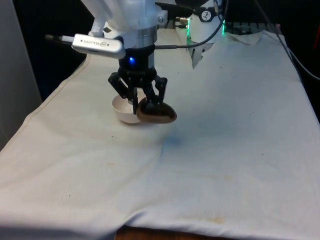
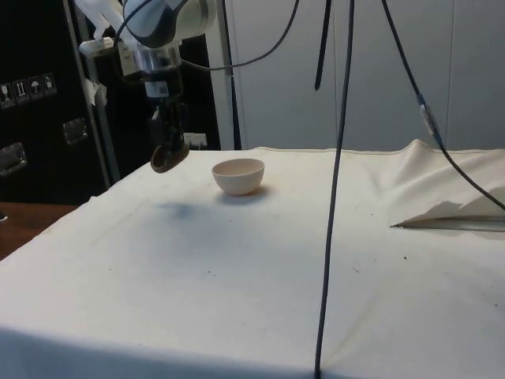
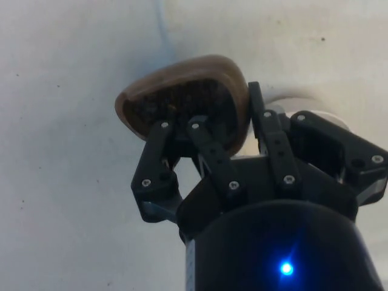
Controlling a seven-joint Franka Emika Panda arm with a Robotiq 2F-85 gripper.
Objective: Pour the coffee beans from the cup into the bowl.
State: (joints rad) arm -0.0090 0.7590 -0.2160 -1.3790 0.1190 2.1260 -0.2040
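1. The claw [image 1: 141, 102] hangs above the worktop [image 1: 225, 150], clear of the cloth, and grips a brown cup [image 1: 157, 113].
2. Its fingers [image 3: 212, 154] are closed onto the cup's rim, one inside the mouth and one outside the wall, so the gap between them is only as wide as that wall.
3. In the wrist view the cup [image 3: 188, 100] shows a dark inside with coffee beans [image 3: 160, 106] lying in it.
4. The cup is lifted off the cloth; in the side view the cup [image 2: 168, 159] hangs in the air with its shadow on the worktop [image 2: 237, 276] beneath it.
5. It sits tilted in the grip rather than upright; the front view shows its rounded underside turned partly to the camera.
6. The bowl [image 1: 125, 111], cream-white and round, rests on the cloth. In the front view it lies just behind the cup and to the front view's left of it, partly covered by the claw.
7. In the side view the bowl [image 2: 238, 175] stands upright beside the cup, with a clear gap between them; the cup is higher than the bowl's rim and not over the bowl.
8. In the side view the claw [image 2: 170, 134] points downward, with the cup at its tip.
9. A black cable [image 2: 335, 189] hangs across the side view, nearer the camera than the bowl.
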